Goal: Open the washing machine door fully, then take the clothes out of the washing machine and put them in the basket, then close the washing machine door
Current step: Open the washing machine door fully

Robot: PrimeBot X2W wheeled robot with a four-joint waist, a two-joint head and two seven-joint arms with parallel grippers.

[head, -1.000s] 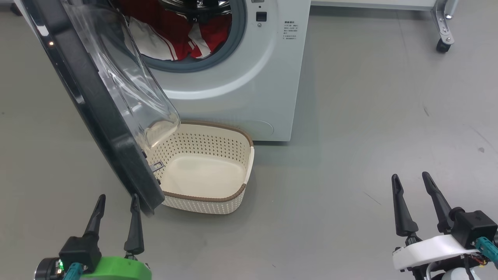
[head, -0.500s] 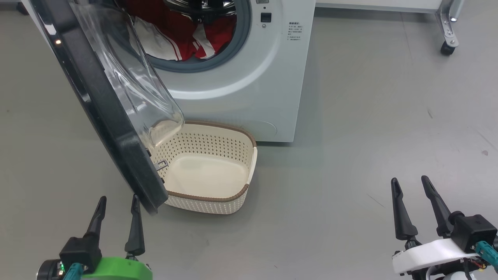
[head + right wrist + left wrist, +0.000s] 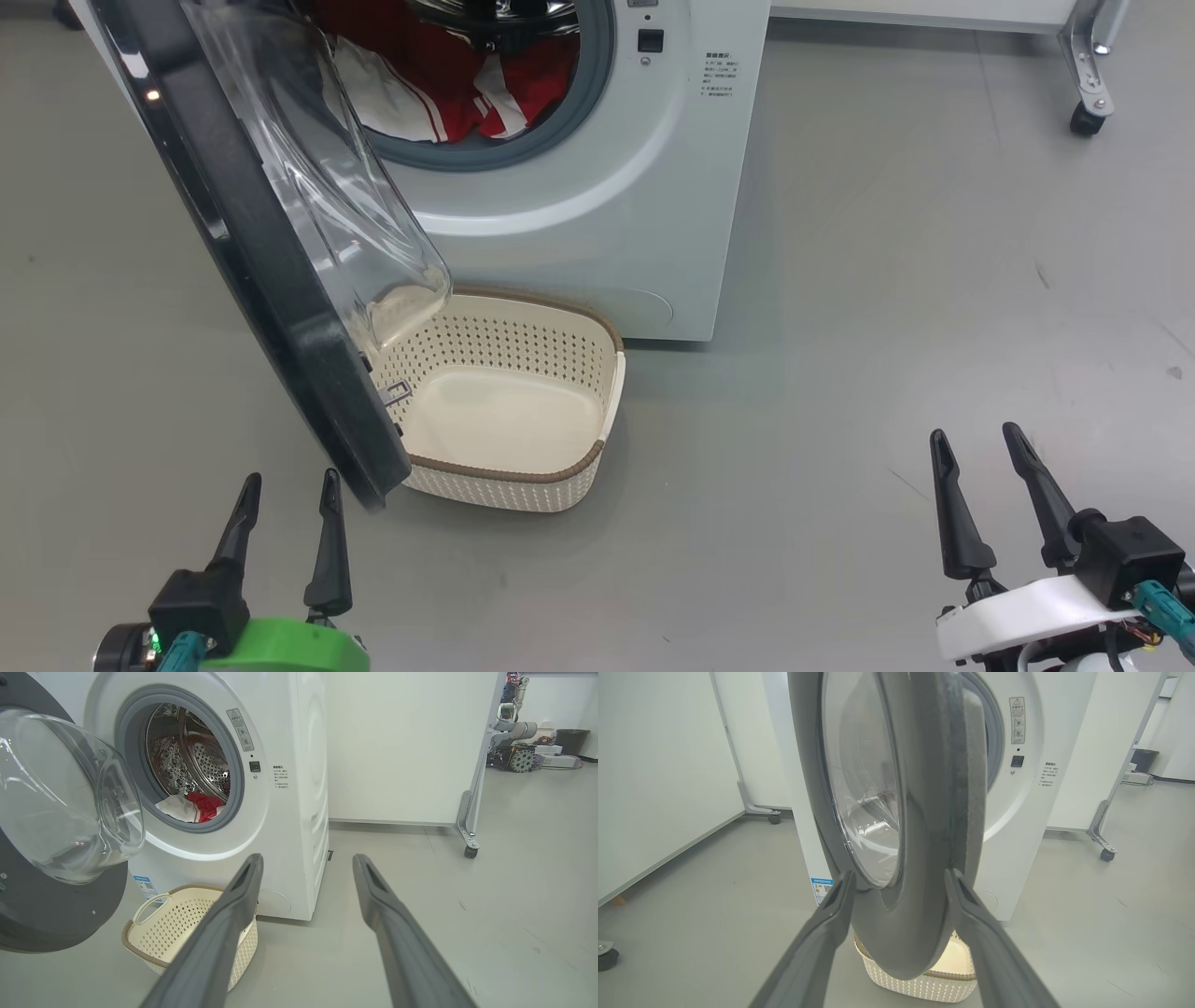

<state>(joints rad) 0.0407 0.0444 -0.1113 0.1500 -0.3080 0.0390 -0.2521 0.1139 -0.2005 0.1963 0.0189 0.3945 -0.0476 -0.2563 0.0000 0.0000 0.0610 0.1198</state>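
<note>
The white washing machine (image 3: 597,205) stands ahead with its door (image 3: 271,280) swung partly out, black rim edge-on and glass bowl bulging over the basket. Red and white clothes (image 3: 448,89) lie in the drum, seen also as clothes (image 3: 194,807) past the grey gasket. The cream basket (image 3: 569,373) sits on the floor before the washer, nothing in it. My left gripper (image 3: 289,490) is open, low at the left, just short of the door's lower edge; the door's rim (image 3: 924,812) looms right ahead of its fingers. My right gripper (image 3: 976,448) hangs open at the lower right, away from everything.
Grey floor spreads to the right of the washer. A white wheeled panel with a caster (image 3: 1083,119) stands at the back right, its caster (image 3: 469,851) also near the wall. Another white panel and caster (image 3: 774,819) stand left of the washer.
The whole head view has shifted slightly right and down, so the camera moved. Door, basket and clothes stand as before. Both grippers stay open.
</note>
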